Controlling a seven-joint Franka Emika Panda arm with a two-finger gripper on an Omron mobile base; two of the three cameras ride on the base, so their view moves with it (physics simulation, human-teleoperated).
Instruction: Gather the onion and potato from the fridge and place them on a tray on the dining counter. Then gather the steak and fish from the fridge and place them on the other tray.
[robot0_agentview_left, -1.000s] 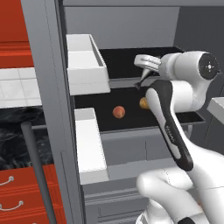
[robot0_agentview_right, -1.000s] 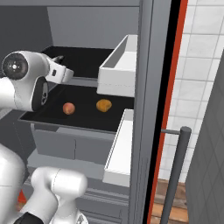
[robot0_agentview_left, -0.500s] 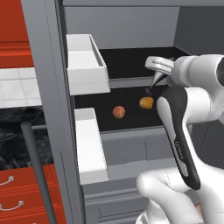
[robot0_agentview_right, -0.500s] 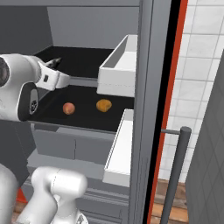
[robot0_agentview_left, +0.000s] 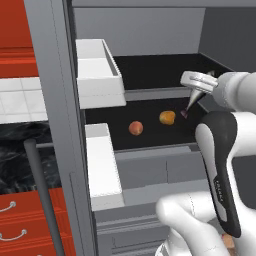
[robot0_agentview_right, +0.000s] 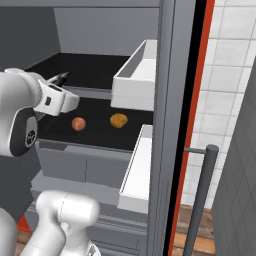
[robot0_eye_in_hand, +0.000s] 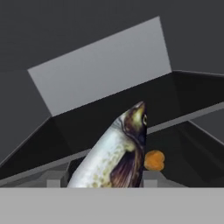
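The fridge (robot0_agentview_left: 55, 100) stands open, showing its black shelves. My gripper (robot0_eye_in_hand: 103, 180) is shut on the fish (robot0_eye_in_hand: 114, 154), a silvery-brown fish that stands nose-up between the fingers. In the left base view the gripper (robot0_agentview_left: 188, 109) hangs over the right end of the middle shelf. On that shelf lie the reddish onion (robot0_agentview_left: 135, 128) and, to its right, the orange potato (robot0_agentview_left: 167, 117). The potato (robot0_eye_in_hand: 154, 160) also peeks out just behind the fish. From the right side, the onion (robot0_agentview_right: 78, 123) and potato (robot0_agentview_right: 118, 120) lie to the right of my hand (robot0_agentview_right: 56, 95). The steak, the tray and the dining counter are out of view.
White door bins (robot0_agentview_left: 97, 75) (robot0_agentview_right: 137, 77) hang on the open doors to either side of the shelves. Long grey bar handles (robot0_agentview_left: 42, 200) (robot0_agentview_right: 200, 200) stick out from the doors. Red cabinets (robot0_agentview_left: 15, 30) and a black veined countertop (robot0_agentview_left: 15, 155) lie to the left.
The hand has drawn back from deep over the shelf towards the fridge's front, and the arm has swung closer to the cameras. The fingers have narrowed a little. Onion and potato have not moved.
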